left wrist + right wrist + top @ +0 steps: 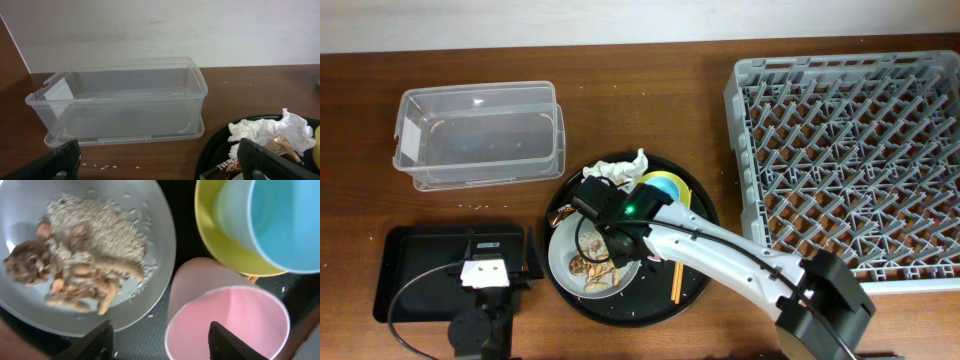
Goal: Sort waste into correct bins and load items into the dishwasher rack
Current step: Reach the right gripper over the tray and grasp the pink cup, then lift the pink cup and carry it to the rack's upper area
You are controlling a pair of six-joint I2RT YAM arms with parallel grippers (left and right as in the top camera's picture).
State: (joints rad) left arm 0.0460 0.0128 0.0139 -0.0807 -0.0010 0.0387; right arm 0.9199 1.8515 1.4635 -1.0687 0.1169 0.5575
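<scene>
A grey plate (563,255) with rice and brownish scraps (595,272) lies on a round black tray (695,285). White tissue (620,168), a light blue cup (665,185) inside a yellow-green bowl (686,193), and chopsticks (677,283) also sit there. My right gripper (600,205) hangs over the tray. In the right wrist view it (162,342) is open, one finger over the plate (30,200), the other over the pink cup (227,325), near the scraps (90,245). My left gripper (160,165) is open and empty over the black rectangular tray (415,270). The foil wrapper (282,147) lies by the tissue (265,130).
The clear tub (480,135) stands at the back left, also in the left wrist view (120,100). The grey dishwasher rack (850,150) fills the right side. A few rice grains (107,167) lie on the table in front of the tub.
</scene>
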